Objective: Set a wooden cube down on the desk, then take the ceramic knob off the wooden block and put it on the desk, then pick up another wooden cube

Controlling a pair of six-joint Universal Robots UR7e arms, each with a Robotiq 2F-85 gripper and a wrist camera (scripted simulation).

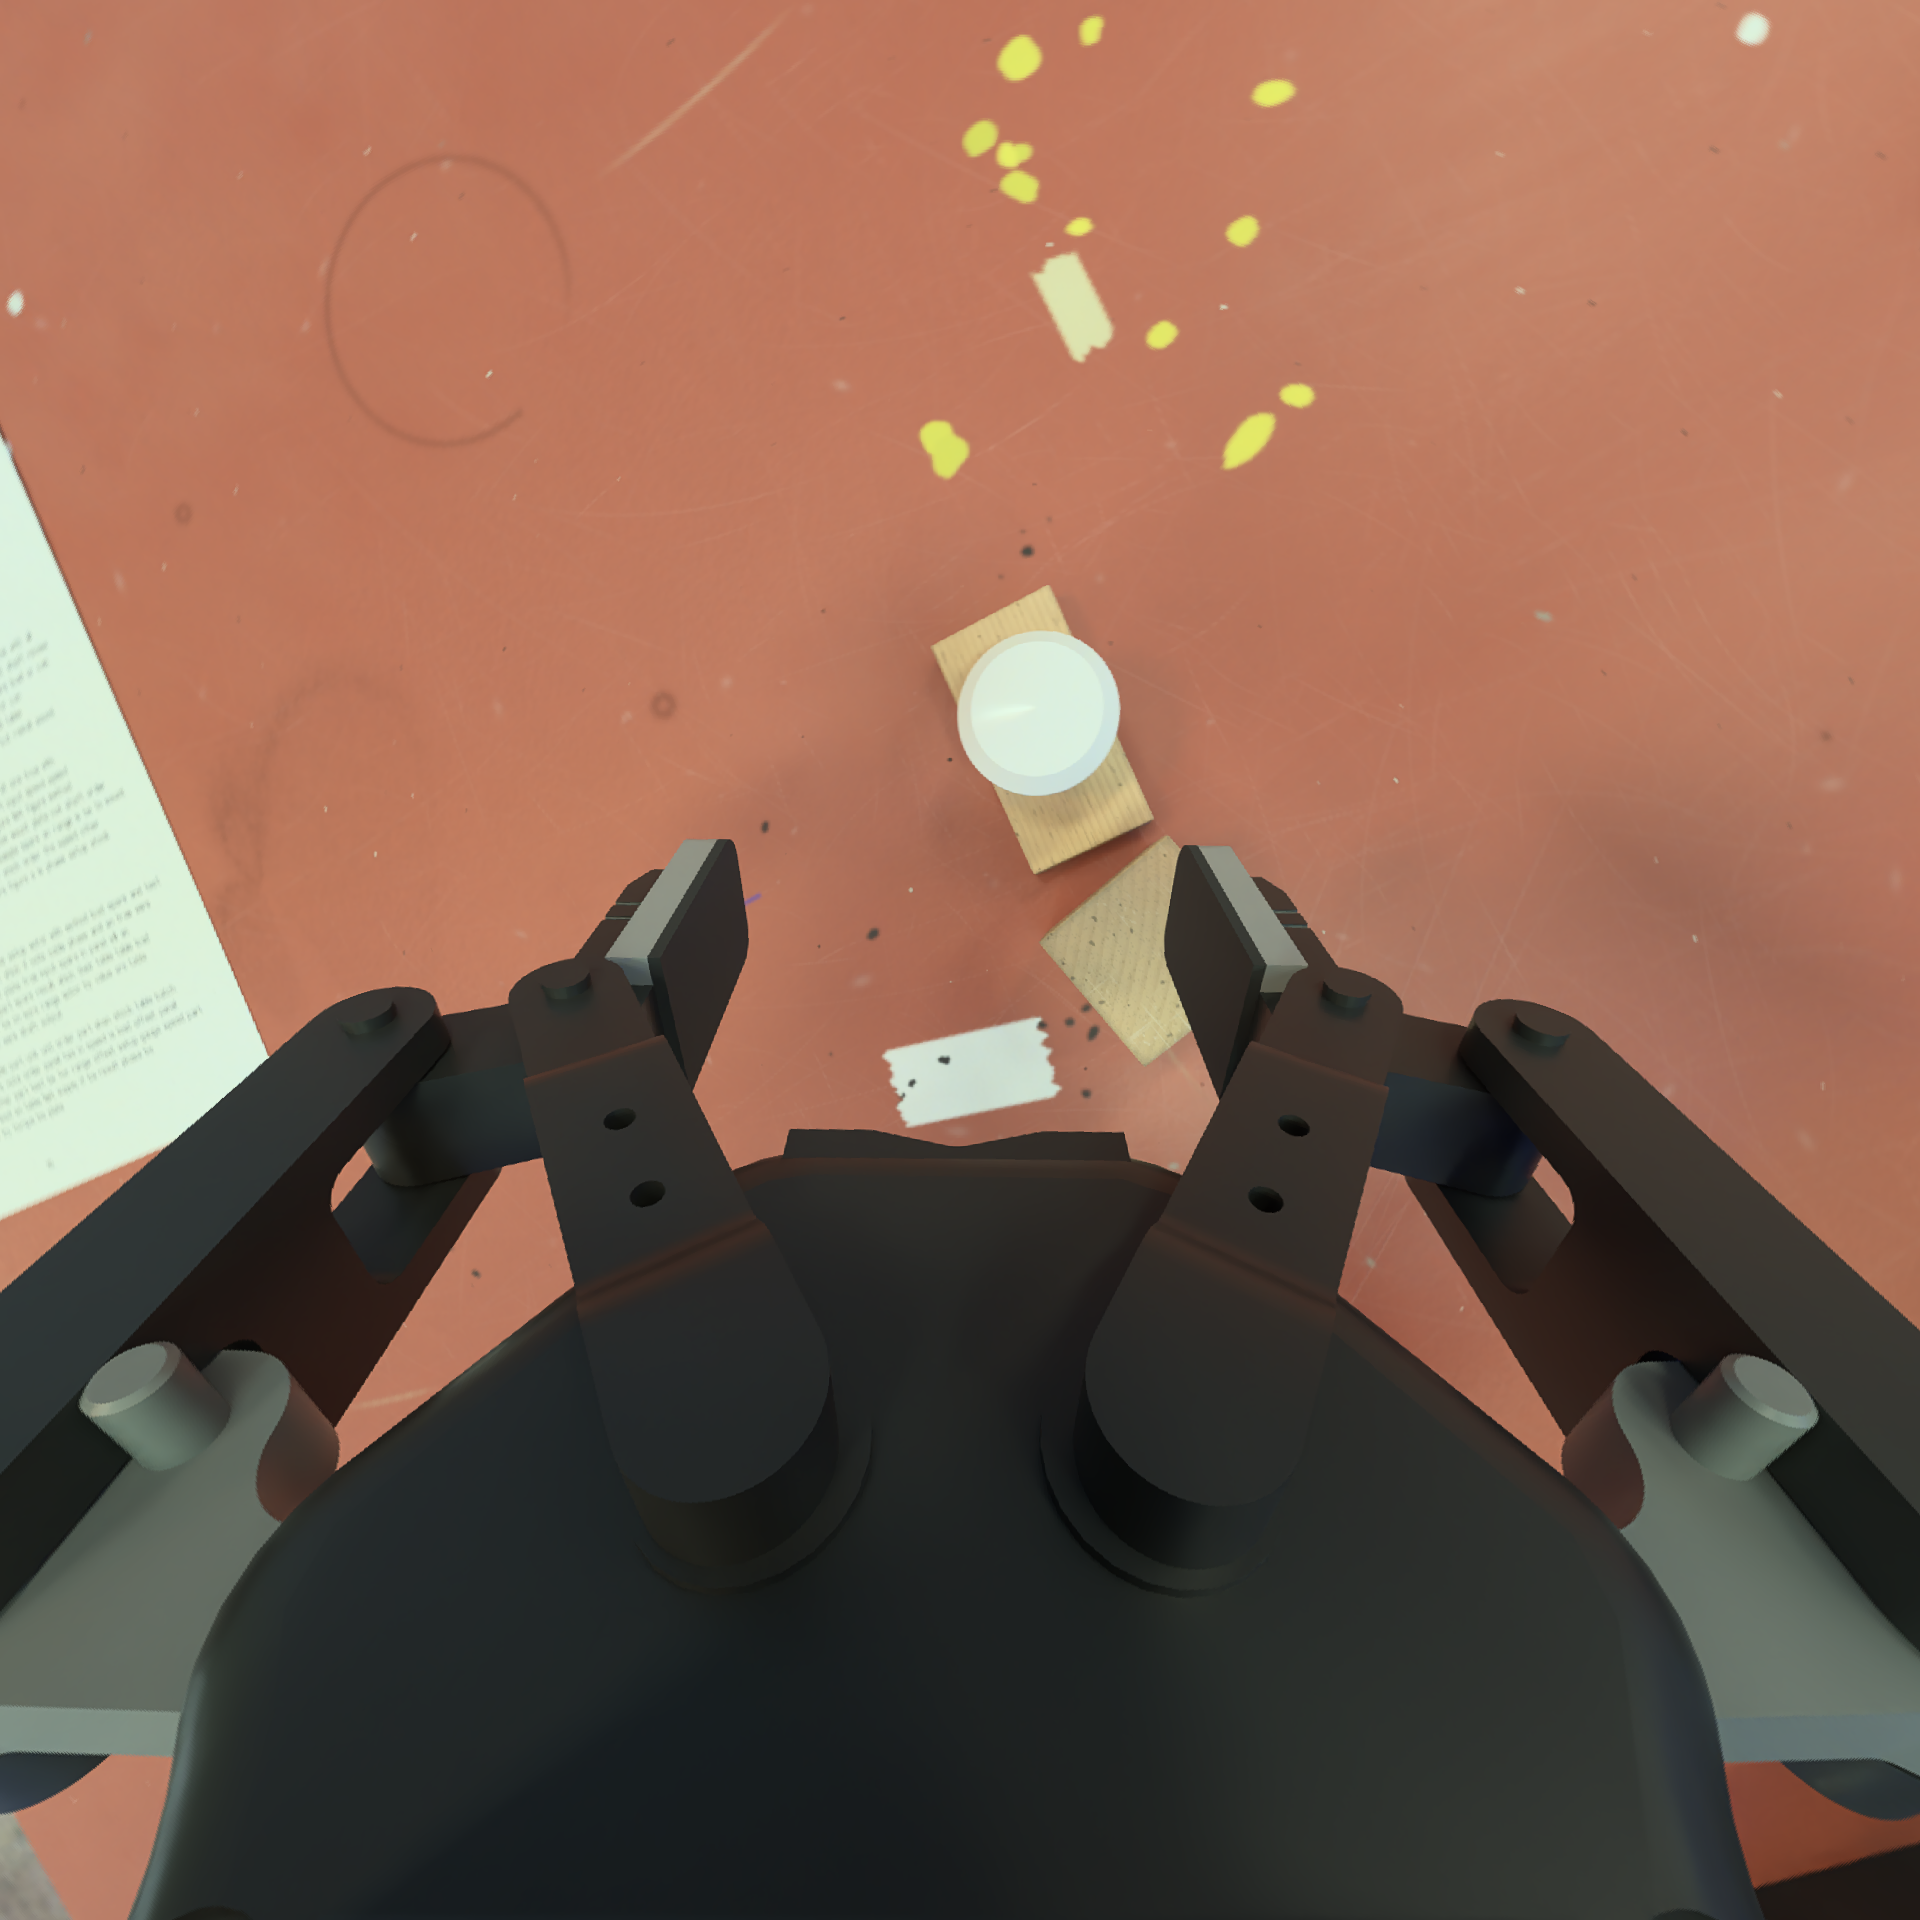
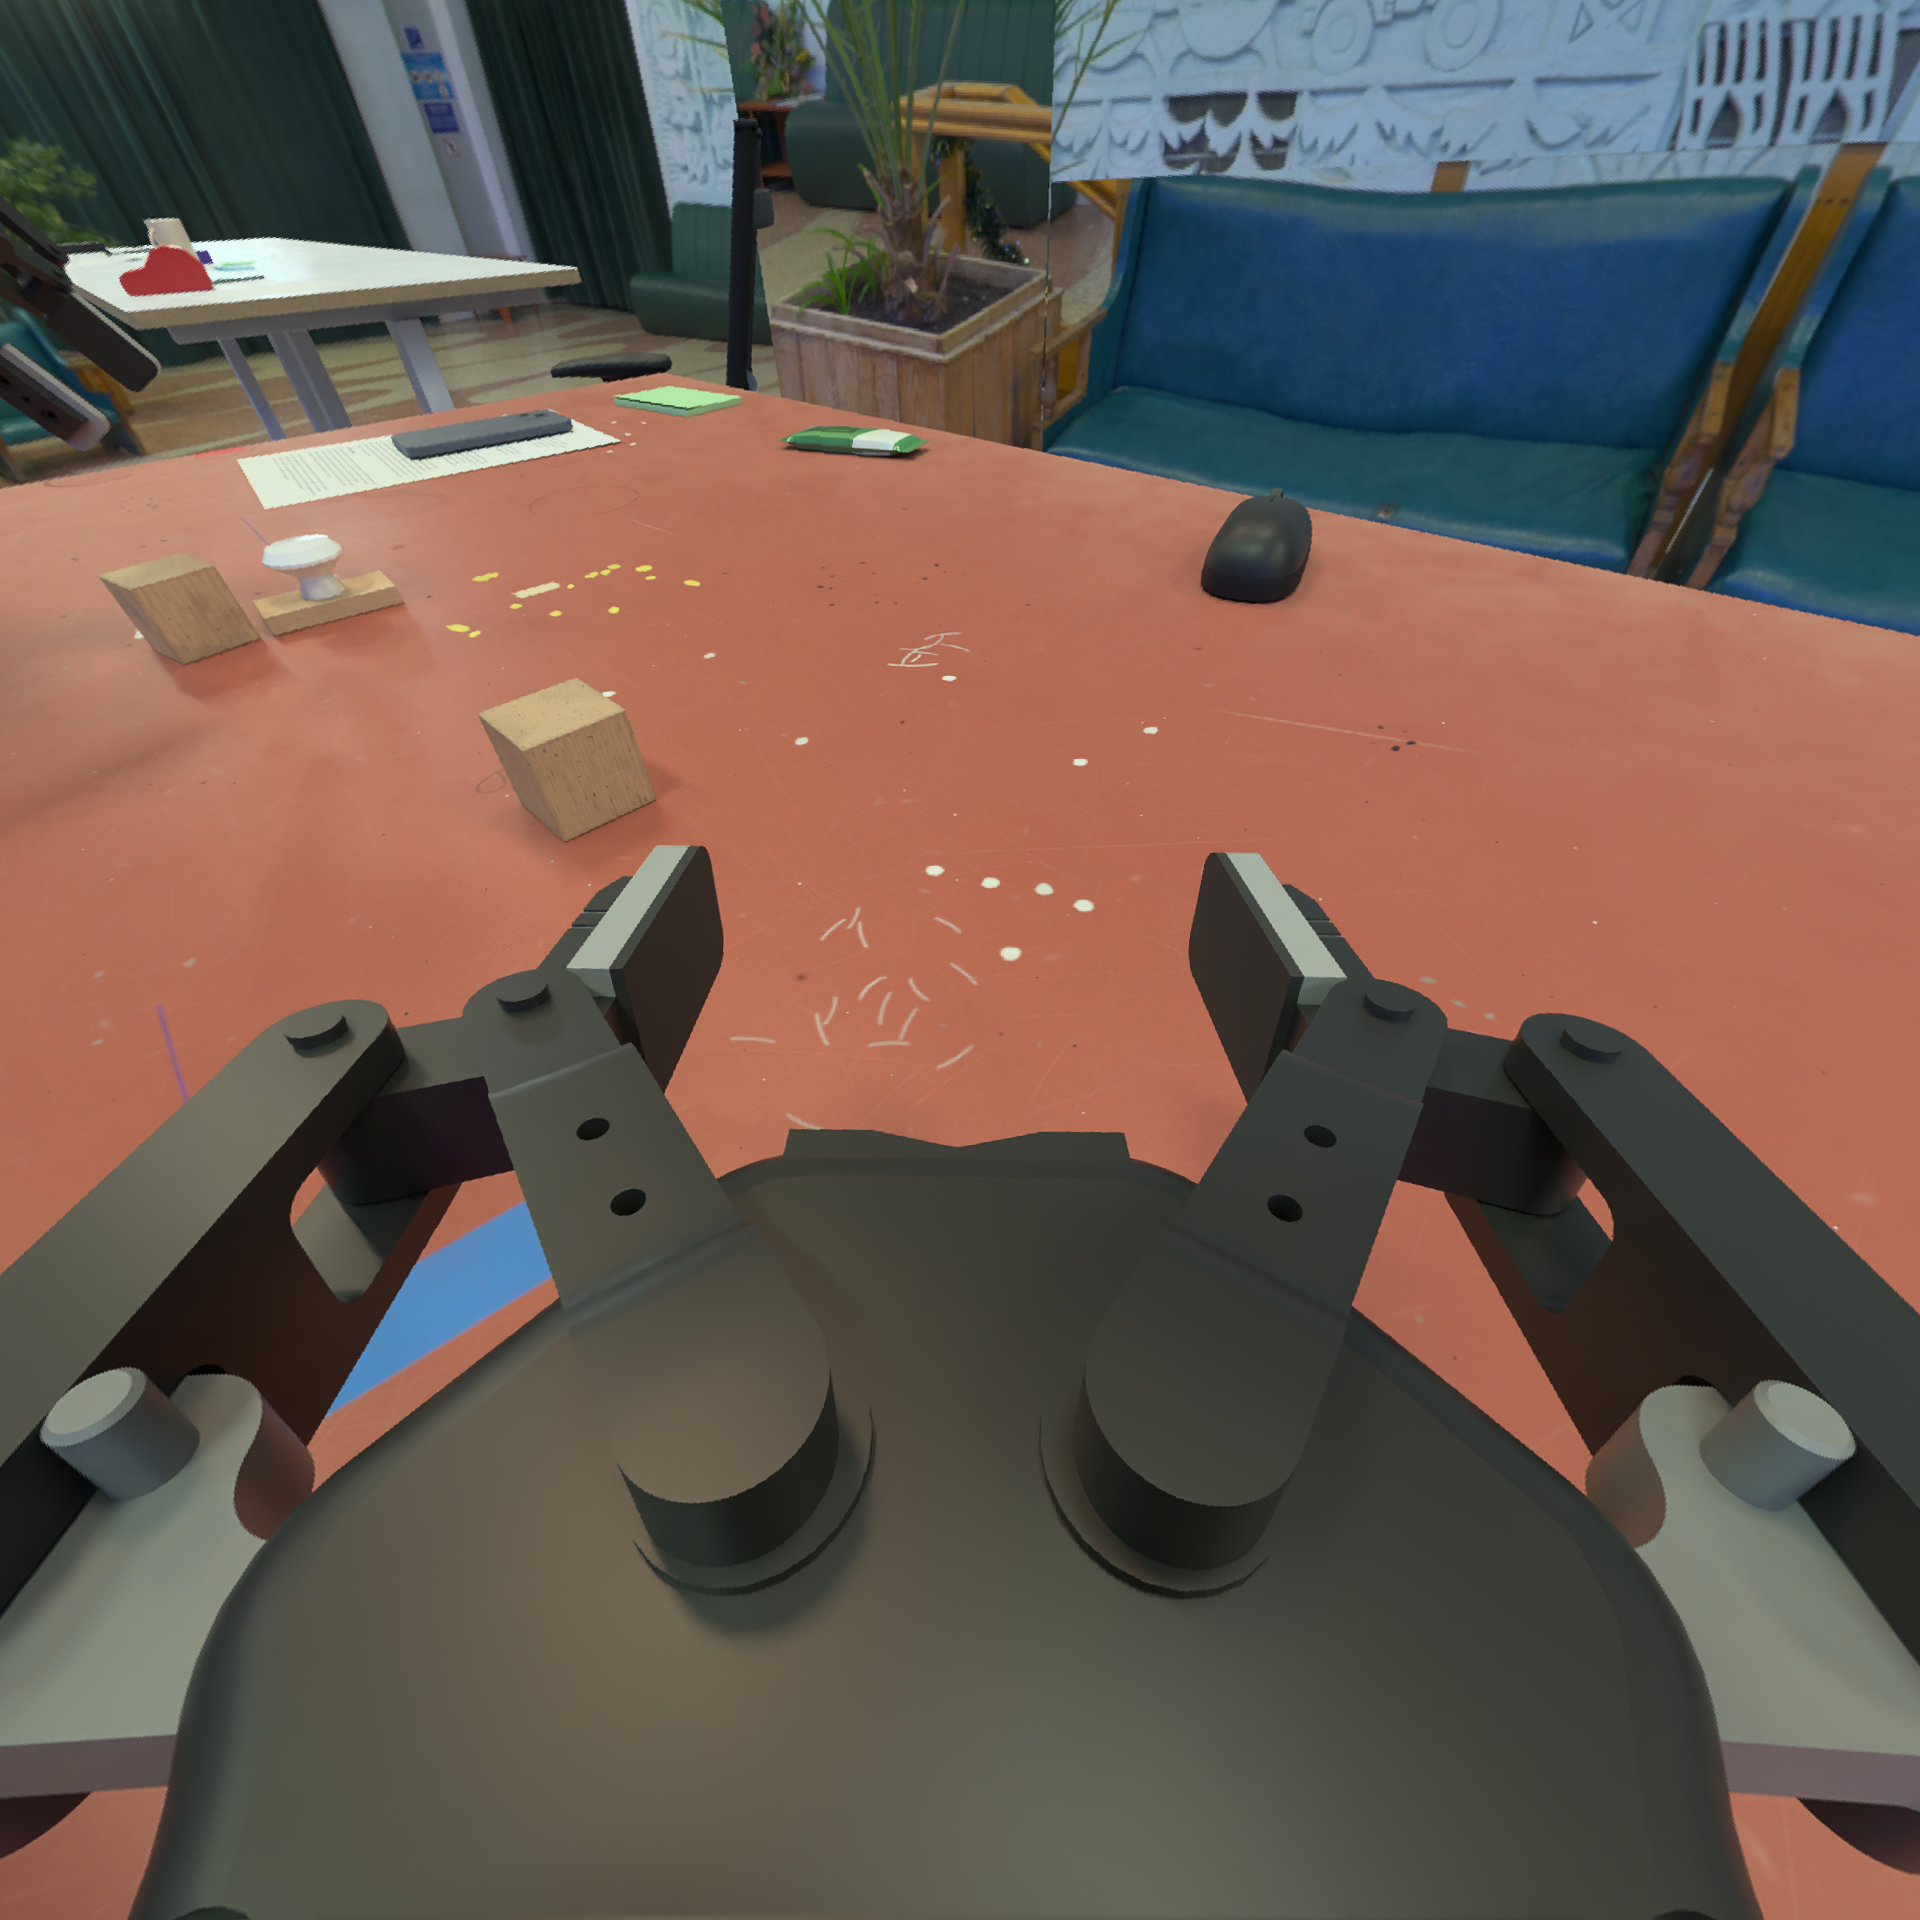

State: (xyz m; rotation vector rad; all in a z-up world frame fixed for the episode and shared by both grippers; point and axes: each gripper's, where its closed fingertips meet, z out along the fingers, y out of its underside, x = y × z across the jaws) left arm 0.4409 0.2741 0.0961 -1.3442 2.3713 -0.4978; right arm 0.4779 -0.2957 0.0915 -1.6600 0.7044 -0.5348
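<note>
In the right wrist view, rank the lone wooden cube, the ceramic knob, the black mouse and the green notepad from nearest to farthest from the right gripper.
From the right gripper:
1. Lone wooden cube, just ahead, left.
2. Black mouse, ahead, right.
3. Ceramic knob, far left, on its wooden block.
4. Green notepad, at the desk's far edge.

blue bench (image 2: 1455, 343) | wooden planter (image 2: 914, 353) | white table (image 2: 332, 275) | green curtains (image 2: 197, 114)
</note>
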